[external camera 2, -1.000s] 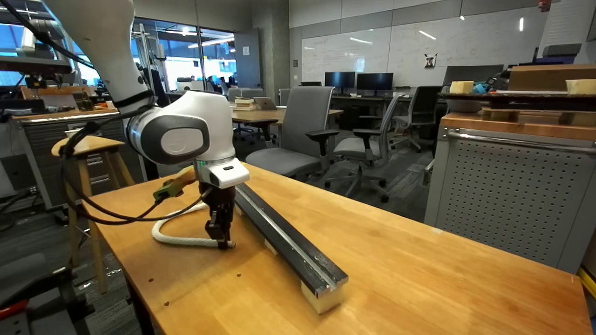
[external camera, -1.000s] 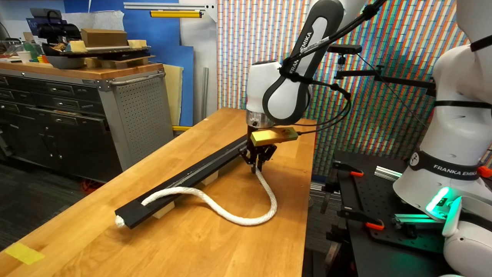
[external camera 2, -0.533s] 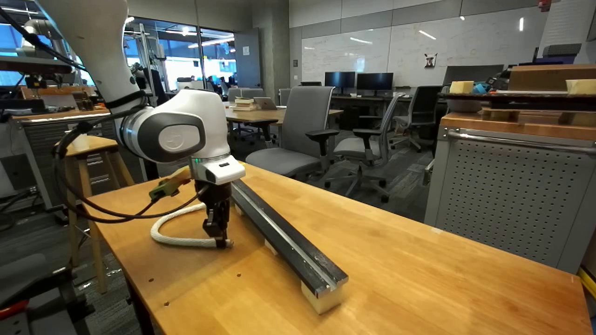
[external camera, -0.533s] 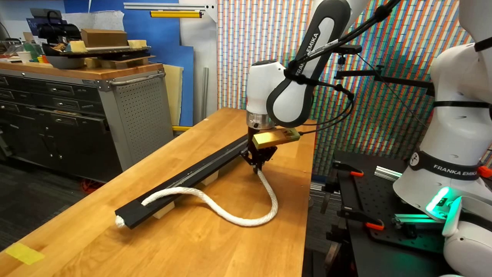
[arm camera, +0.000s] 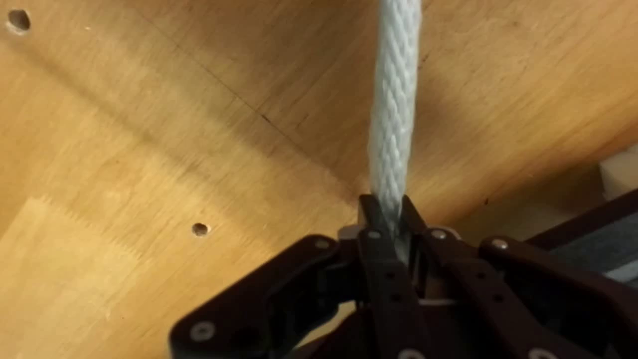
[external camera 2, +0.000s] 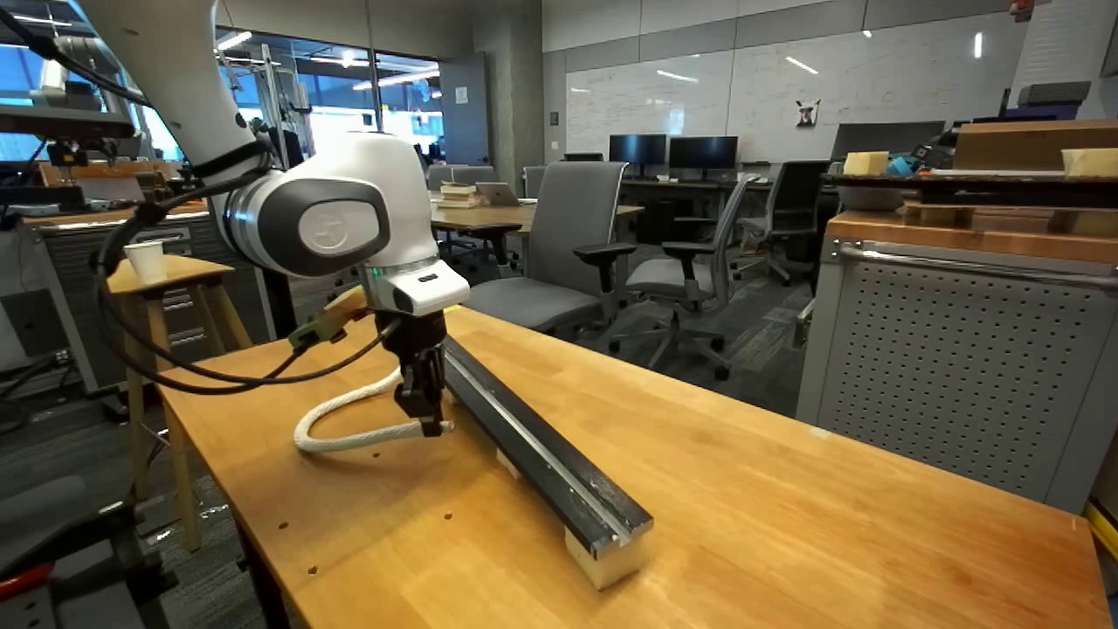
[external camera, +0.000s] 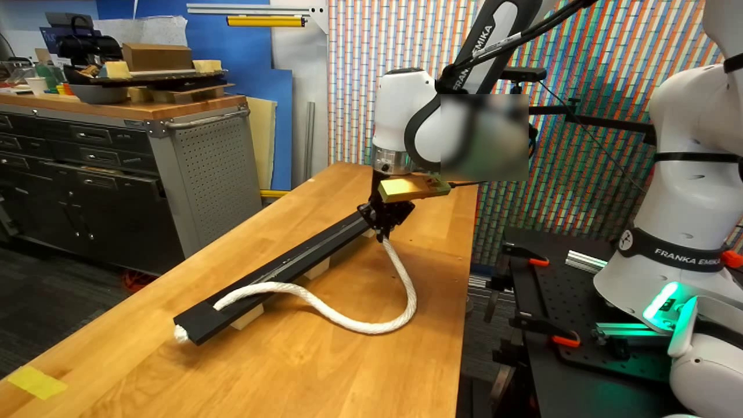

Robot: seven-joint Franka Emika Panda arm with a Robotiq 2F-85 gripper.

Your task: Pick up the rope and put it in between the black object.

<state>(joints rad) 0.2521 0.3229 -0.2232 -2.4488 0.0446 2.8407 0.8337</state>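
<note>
One white rope [arm camera: 394,114]: end newly lifted, clamped in my gripper [arm camera: 389,213]. I judge it ready for the black track [external camera 2: 546,450].

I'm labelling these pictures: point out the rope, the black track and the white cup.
Rope [arm camera: 394,107]: wrist view, on the middle of its visible stretch.
Black track [external camera 2: 541,445]: in an exterior view, near the middle of its grooved top.
White cup [external camera 2: 147,263]: in an exterior view, on its wall below the rim.
</note>
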